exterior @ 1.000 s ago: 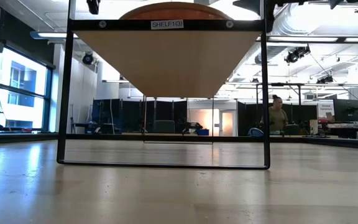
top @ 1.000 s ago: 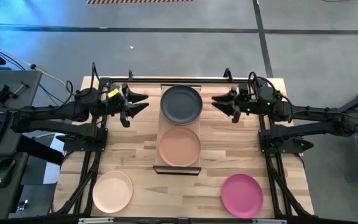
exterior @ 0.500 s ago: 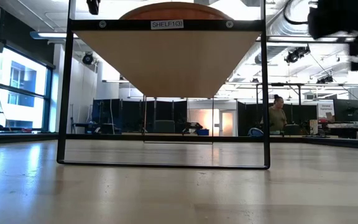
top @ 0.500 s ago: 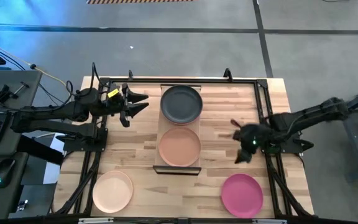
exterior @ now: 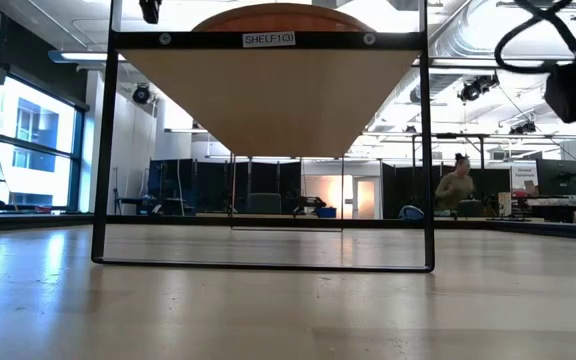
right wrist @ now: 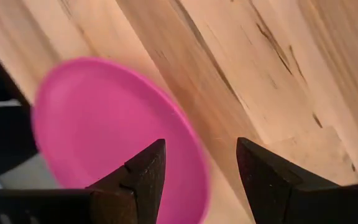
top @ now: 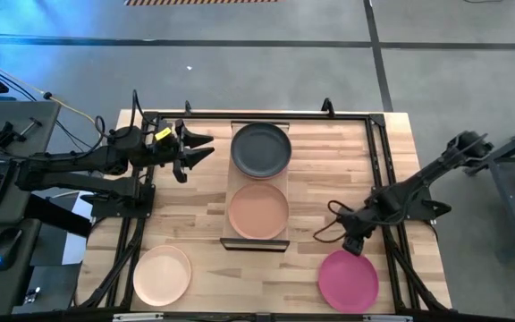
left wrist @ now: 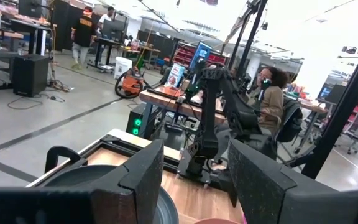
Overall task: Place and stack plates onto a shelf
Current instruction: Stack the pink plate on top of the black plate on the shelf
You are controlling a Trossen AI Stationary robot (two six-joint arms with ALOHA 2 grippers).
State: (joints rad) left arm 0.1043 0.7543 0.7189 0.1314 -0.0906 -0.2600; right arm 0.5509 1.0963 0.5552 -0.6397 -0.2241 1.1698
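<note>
The shelf [top: 257, 244] stands mid-table. A dark grey plate [top: 260, 148] rests flat on its far half and a peach-tan plate [top: 258, 210] on its near half. A magenta plate [top: 348, 280] lies flat on the table near the right near corner, and a pale pink plate [top: 162, 274] near the left near corner. My right gripper [top: 350, 243] hangs open just over the magenta plate's far rim [right wrist: 104, 118], pointing down, touching nothing. My left gripper [top: 206, 147] waits open, left of the dark grey plate [left wrist: 79, 177].
Black rails [top: 378, 152] frame the tabletop, and the arm bases stand at its left and right sides. The low view shows the shelf's dark frame [exterior: 103, 150] raised above the table, with the peach-tan plate's rim [exterior: 273, 17] on top. People sit at desks beyond the table.
My right arm has swung from beside the dark grey plate at the far edge toward the near edge, tipping its gripper downward, and now hovers over the magenta plate's far rim. The left arm and all plates have stayed put.
</note>
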